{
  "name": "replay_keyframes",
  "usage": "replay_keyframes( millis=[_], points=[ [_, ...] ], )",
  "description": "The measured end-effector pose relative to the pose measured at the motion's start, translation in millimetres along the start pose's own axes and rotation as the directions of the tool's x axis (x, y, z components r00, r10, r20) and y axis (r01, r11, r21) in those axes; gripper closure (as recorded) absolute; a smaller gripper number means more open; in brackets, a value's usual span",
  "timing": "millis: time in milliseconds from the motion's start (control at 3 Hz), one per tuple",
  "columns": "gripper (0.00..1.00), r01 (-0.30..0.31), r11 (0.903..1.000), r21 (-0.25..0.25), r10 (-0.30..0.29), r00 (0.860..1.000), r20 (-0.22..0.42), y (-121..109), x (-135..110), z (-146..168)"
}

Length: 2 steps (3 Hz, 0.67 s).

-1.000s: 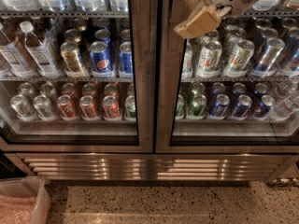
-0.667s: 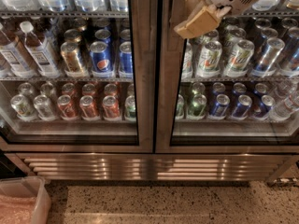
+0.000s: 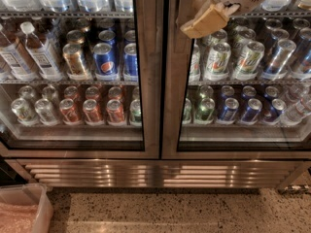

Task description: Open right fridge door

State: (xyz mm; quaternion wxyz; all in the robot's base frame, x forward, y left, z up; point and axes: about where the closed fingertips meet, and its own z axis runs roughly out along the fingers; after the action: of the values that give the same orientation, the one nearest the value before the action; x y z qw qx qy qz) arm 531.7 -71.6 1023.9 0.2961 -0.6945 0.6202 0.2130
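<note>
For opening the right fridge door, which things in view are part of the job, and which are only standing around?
Part of the job:
- right fridge door
- gripper, high up, in front of that door's left frame edge

Only around:
- left fridge door
- cans and bottles behind the glass
- vent grille below the doors
- plastic bin, lower left

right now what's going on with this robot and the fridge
A robot arm is working at a two-door drinks fridge. Its gripper hangs high up in front of the inner frame of the right fridge door, close to the seam with the left door. Whether it touches the frame is unclear. Both doors look shut and flush, so the right one is not yet open.
</note>
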Motion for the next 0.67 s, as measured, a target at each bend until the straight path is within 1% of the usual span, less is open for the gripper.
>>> replay_keyframes(
  millis=[667],
  points=[
    [1.0, 0.006, 1.0, 0.003, -0.006, 1.0, 0.006, -6.0, -1.0, -0.8]
  ],
)
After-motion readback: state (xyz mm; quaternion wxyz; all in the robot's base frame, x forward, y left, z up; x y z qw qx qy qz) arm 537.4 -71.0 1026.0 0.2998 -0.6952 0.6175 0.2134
